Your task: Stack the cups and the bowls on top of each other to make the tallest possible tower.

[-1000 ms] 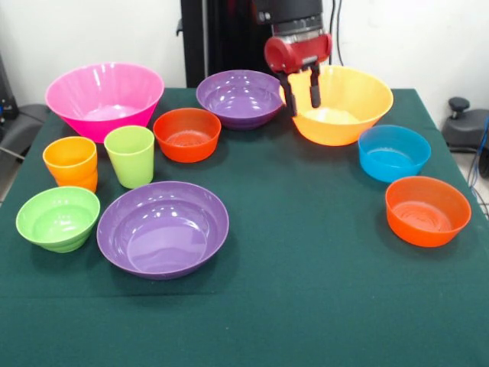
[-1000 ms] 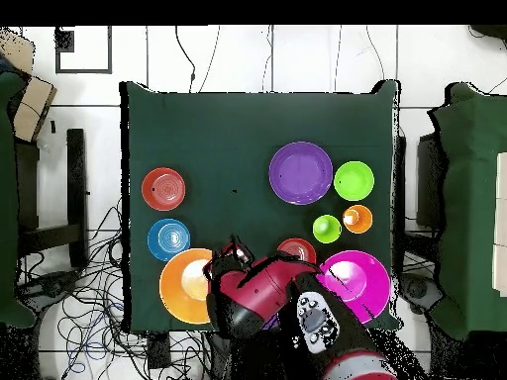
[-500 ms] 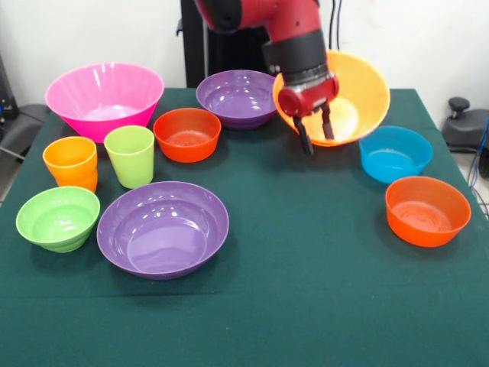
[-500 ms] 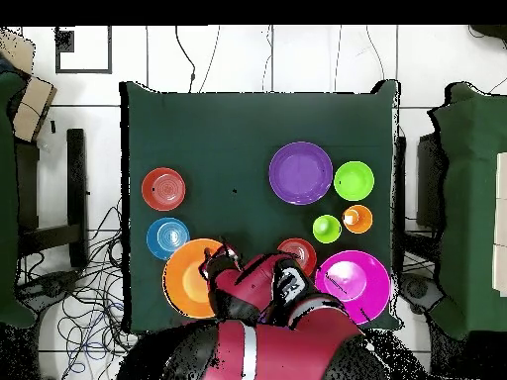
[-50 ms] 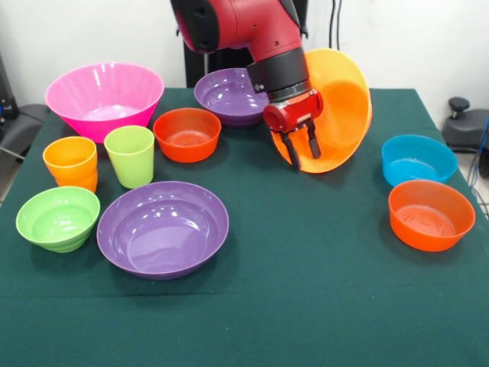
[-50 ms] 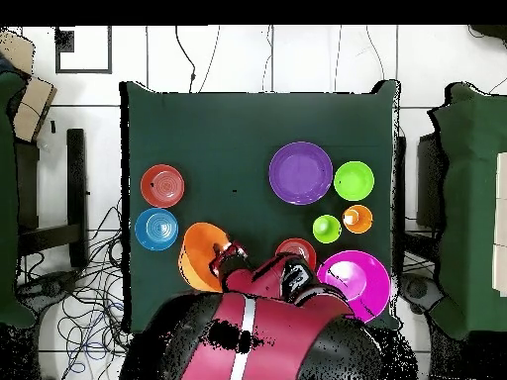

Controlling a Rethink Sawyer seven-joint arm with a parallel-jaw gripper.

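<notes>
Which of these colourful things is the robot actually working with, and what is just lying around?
Part of the job:
- yellow-orange bowl, tilted up on edge, right by the end effector
- pink bowl
- two purple bowls
- two red-orange bowls
- blue bowl
- small green bowl
- orange cup
- green cup

Just lying about:
- cables on the floor
- green tablecloth

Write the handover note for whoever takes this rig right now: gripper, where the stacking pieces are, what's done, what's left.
Gripper: open at the rim of the large yellow-orange bowl, which is tipped up on edge.
In the front view: pink bowl far left, a purple bowl beside the arm, a red-orange bowl in front of it. Orange cup and green cup side by side; green bowl and second purple bowl nearest. Blue bowl and second red-orange bowl on the right.
Done: nothing stacked.
Left: the whole tower.
</notes>
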